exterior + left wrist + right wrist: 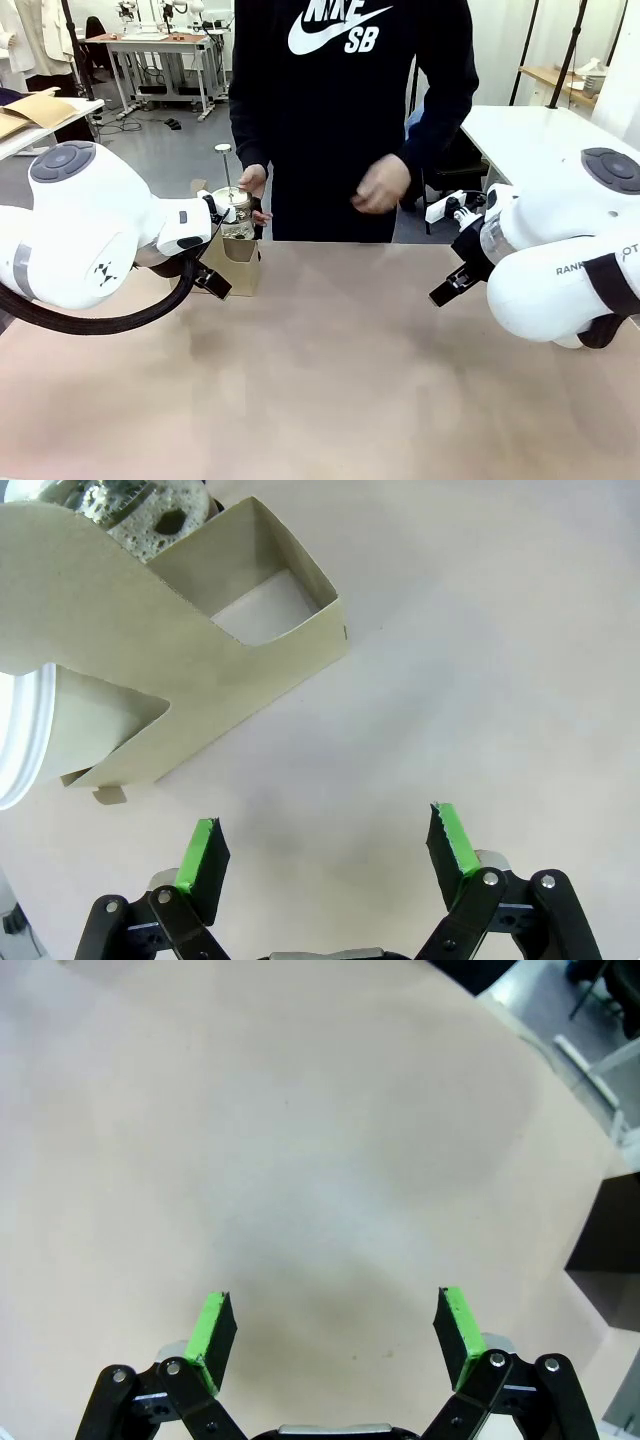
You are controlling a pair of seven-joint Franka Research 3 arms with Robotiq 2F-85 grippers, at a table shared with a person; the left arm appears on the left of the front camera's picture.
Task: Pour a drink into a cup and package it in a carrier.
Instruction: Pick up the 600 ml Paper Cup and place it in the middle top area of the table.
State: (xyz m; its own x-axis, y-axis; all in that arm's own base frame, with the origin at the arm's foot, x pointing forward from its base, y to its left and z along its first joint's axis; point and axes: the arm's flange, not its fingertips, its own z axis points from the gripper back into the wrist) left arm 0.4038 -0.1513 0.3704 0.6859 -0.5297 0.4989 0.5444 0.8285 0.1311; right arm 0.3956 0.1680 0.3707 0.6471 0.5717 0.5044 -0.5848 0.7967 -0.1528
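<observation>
Left gripper (328,848): jaws spread wide, nothing between the pads, hovering over the table (480,630). The carrier (190,670) is ahead of its fingers, up-left in the wrist view, not touching. A white-rimmed cup (22,740) sits in the carrier pocket at the left edge. A person's hand (253,181) is on a glass press pot (238,214) just beyond the carrier; I cannot tell its contents. Right gripper (335,1332): wide open, empty, over the table, well apart from the carrier.

Your table (380,370): pale tan, matte top with faint shadows. On it stands a tan cardboard carrier (240,265) at the far edge, left of centre. From the left wrist view you see one pocket showing tabletop through it and a white cup (20,740) in the other.
</observation>
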